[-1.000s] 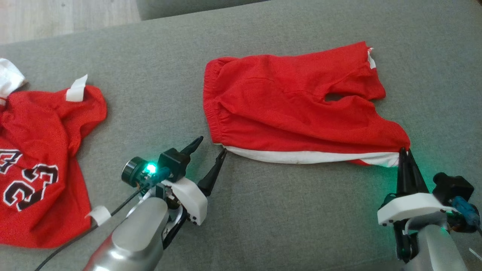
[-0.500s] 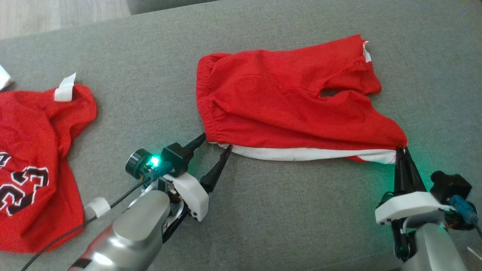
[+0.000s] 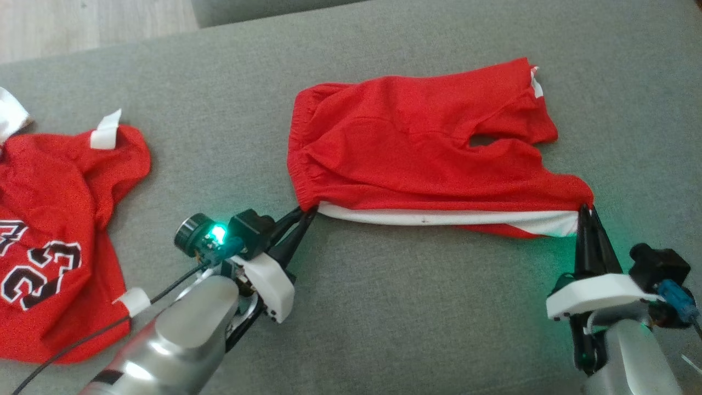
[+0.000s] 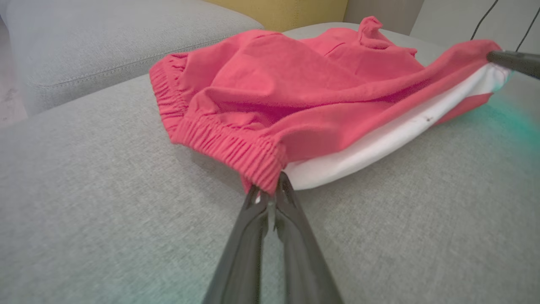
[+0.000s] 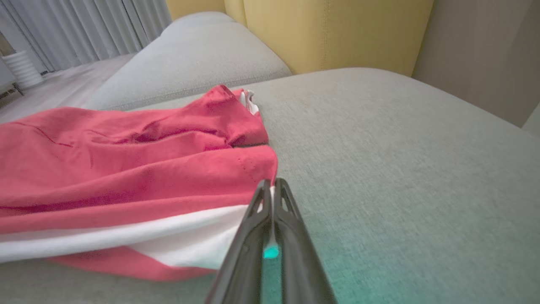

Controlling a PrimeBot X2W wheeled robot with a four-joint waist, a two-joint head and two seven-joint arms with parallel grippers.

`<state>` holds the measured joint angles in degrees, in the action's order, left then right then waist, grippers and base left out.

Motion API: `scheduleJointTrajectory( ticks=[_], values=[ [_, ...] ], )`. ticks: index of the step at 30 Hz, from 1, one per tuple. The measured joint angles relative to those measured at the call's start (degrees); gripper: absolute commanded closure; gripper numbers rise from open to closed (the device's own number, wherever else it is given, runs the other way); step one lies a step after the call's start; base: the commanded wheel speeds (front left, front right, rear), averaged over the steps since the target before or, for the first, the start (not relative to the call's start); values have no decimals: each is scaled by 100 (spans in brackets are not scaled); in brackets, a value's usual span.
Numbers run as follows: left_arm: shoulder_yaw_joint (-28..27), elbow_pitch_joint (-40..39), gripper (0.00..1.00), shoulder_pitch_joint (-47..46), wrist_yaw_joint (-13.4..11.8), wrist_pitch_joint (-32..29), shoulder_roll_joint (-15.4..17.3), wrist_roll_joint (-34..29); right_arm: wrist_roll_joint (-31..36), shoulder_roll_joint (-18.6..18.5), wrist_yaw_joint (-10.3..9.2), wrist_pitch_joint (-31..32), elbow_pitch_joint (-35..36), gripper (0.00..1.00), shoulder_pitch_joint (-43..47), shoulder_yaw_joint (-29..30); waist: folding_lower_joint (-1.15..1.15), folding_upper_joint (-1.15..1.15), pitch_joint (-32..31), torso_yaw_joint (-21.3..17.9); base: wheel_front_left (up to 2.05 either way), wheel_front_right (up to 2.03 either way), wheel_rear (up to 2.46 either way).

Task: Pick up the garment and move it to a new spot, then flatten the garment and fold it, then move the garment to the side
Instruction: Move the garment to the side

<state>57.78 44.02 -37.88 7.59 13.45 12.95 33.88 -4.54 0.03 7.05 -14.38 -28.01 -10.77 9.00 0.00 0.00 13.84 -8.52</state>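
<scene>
Red shorts [image 3: 417,148] between left gripper [image 3: 308,212], tight on waistband corner, and right gripper [image 3: 586,210], tight on hem.

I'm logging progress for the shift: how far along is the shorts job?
Done: nothing finished yet; the red shorts lie rumpled on the grey cushion. In hand: left tool shut on the waistband corner, right tool shut on the hem corner. Left: moving, flattening, folding, setting aside.
</scene>
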Motion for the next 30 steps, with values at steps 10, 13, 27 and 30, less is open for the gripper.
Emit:
scheduleJointTrajectory(
  ticks=[10,13,27,30],
  values=[
    [210,-546,100,-491,0,-247,658,-19,-68,-1,0,243,918,100,-400,-366,0,0,-477,159,0,0,0],
    [232,-854,100,-1063,0,-521,910,-15,63,-7,0,588,1287,100,-872,-560,0,0,-647,189,0,0,0],
    [36,-1346,100,-2409,-11,-1288,1380,655,-459,-906,0,1389,1042,100,-3167,-1069,-1,0,-1387,170,0,0,0],
    [-3,-1406,100,-2430,-11,-1315,1361,761,-566,-1074,0,1397,876,100,-3255,-1098,-1,0,-1459,210,0,0,0]
  ],
)
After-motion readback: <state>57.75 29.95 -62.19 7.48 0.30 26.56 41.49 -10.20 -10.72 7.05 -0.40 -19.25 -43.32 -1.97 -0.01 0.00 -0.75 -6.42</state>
